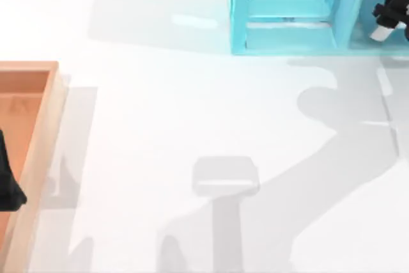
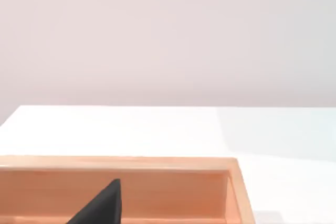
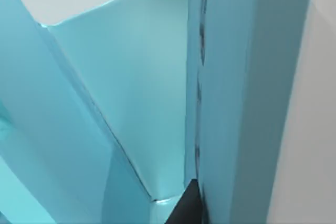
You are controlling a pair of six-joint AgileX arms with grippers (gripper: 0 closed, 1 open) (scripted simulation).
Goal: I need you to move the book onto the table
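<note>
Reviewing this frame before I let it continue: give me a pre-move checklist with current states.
1. Right gripper at the light blue shelf unit, in its right-hand compartment: ok.
2. Book located: cannot tell; the right wrist view shows teal panels, none clearly the book.
3. Grasp on the book: cannot tell.
4. Drop area on the table in front of the shelf is bare: ok.
5. Left gripper parked over the wooden tray at the table's left, away from the shelf: ok.

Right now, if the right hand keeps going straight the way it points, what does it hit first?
Probably the light blue shelf unit: the right hand is at its right compartment, facing the inner walls. Depth is unclear.
</note>
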